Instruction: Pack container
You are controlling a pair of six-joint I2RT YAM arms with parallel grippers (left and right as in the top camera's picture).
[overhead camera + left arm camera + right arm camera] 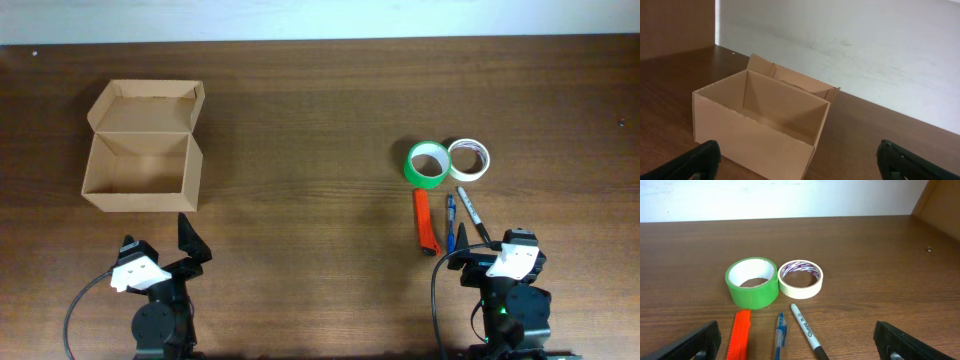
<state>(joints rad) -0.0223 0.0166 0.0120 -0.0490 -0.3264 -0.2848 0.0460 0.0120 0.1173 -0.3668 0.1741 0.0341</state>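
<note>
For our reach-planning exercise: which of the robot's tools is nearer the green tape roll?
Right. The right tool is a short way from the green tape roll, on the same side of the table. The left tool is far across it, near the container.

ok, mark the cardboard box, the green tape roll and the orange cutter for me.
cardboard box (750, 140), left wrist view, front wall.
green tape roll (754, 297), right wrist view, outer side band.
orange cutter (424, 215), overhead view, middle of the body.

Lab, 2-arm rig: L arm (152, 300), R arm (512, 295), wood table (310, 130), white wall (865, 50).
</note>
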